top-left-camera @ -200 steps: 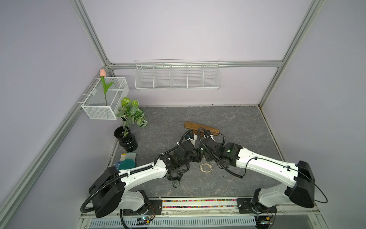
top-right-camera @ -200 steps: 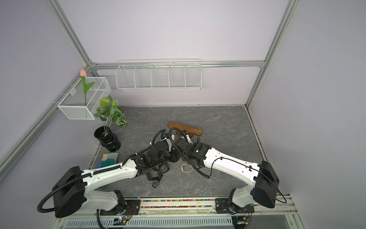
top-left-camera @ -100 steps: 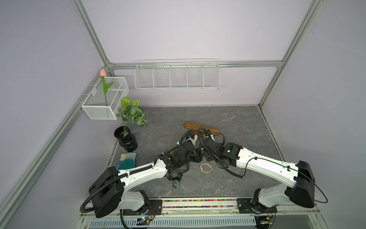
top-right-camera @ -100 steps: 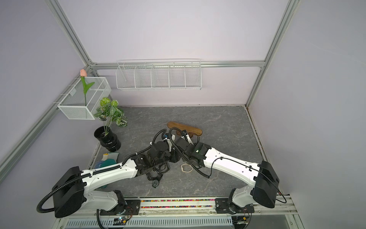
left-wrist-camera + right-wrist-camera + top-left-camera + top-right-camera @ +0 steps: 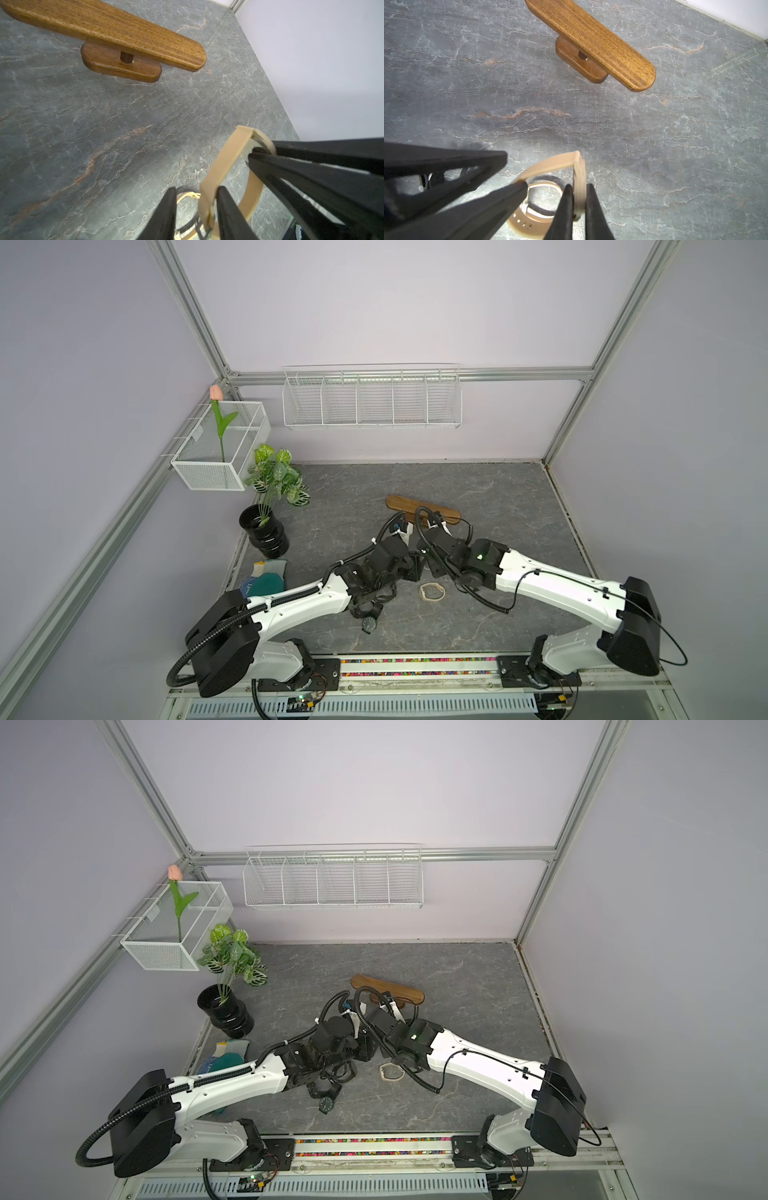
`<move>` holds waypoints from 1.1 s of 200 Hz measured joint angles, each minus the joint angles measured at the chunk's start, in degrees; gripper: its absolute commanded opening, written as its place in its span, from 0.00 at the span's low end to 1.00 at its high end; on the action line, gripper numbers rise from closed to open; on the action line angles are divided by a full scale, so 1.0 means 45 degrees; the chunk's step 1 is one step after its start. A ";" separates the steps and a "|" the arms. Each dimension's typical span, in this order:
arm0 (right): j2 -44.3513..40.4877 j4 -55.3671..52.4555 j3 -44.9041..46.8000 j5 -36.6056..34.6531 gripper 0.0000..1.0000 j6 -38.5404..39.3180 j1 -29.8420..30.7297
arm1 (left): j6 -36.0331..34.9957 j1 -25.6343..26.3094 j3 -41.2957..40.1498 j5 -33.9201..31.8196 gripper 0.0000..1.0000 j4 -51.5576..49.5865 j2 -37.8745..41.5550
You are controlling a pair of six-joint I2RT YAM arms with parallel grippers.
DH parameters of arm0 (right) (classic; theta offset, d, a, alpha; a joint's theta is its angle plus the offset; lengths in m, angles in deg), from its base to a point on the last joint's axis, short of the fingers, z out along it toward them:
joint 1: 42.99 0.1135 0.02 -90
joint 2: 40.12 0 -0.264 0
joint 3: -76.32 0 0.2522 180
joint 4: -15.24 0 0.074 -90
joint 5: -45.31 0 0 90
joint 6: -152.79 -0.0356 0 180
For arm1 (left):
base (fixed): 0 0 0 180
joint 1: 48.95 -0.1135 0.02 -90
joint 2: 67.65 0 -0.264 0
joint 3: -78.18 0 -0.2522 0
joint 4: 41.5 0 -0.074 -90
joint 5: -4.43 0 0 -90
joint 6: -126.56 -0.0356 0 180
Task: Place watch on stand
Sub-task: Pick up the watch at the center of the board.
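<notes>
The watch (image 5: 579, 176) is beige with a loop strap (image 5: 225, 164) and hangs above the table. My right gripper (image 5: 579, 185) is shut on its case; it also shows in the left wrist view (image 5: 254, 150). My left gripper (image 5: 197, 188) is open around the lower strap, which lies against one finger with a gap to the other; the right wrist view (image 5: 516, 169) shows it too. The stand (image 5: 401, 504) (image 5: 374, 984) (image 5: 116, 27) (image 5: 591, 39) is bare and lies just beyond both grippers. In both top views the held watch is hidden between the grippers.
A second beige watch (image 5: 432, 592) (image 5: 392, 1073) (image 5: 533, 218) lies on the grey table under the grippers. A black watch (image 5: 368, 622) (image 5: 326, 1104) lies near the left arm. A potted plant (image 5: 266, 526) and gloves (image 5: 266, 578) sit at the left edge.
The left gripper's jaws have come closer together around the strap. Both arms otherwise hold their place in the top views.
</notes>
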 measured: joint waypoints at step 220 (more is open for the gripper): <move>-0.9894 0.5440 0.6144 0.4488 0.89 0.3201 -0.1190 | -0.4124 -0.1287 -0.2594 -0.0393 0.00 0.3779 0.4435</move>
